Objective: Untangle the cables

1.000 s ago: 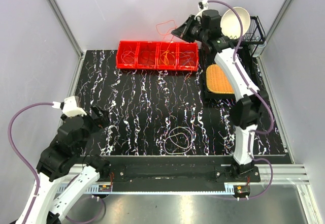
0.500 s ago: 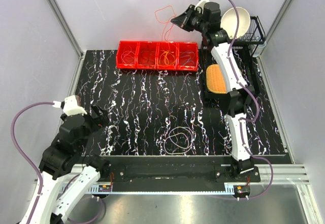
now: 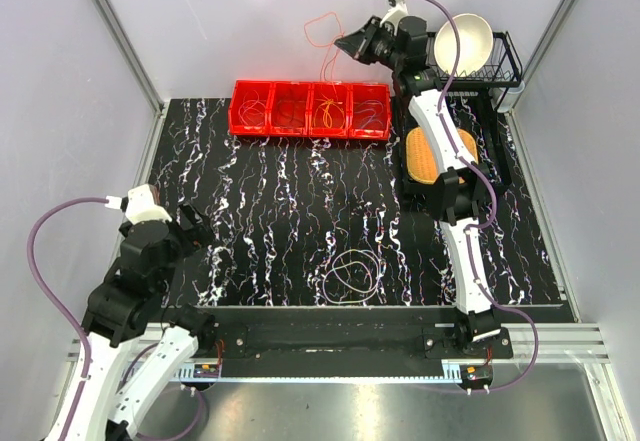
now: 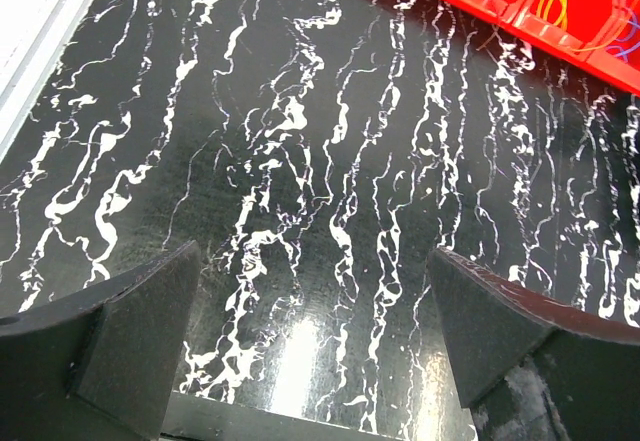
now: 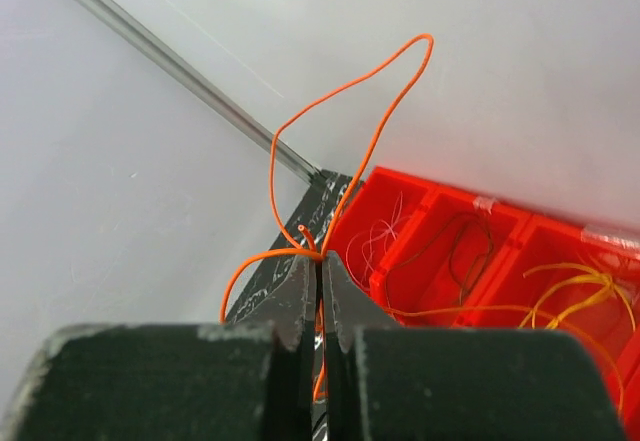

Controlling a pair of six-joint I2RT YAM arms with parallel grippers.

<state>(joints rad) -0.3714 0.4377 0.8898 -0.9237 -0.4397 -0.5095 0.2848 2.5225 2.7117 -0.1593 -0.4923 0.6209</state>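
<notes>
Fingers (image 4: pixel 140 333) of left gripper (image 3: pixel 196 229) spread wide, high over near-left of black marbled table (image 3: pixel 280 201), nothing between them. Further right, at far edge, red tray (image 3: pixel 308 109) of four compartments, thin cables (image 3: pixel 325 113) coiled inside: whitish, dark, yellow-orange. Near front edge, whitish loop (image 3: pixel 350 276) flat on table. Above tray's right end, orange cable (image 5: pixel 345 101) raised in air, trailing down towards tray, pinched between pressed-together fingertips of right gripper (image 3: pixel 343 46). Rightmost: woven mat (image 3: pixel 432 156), white bowl (image 3: pixel 462 41) in black wire rack (image 3: pixel 508 61).
</notes>
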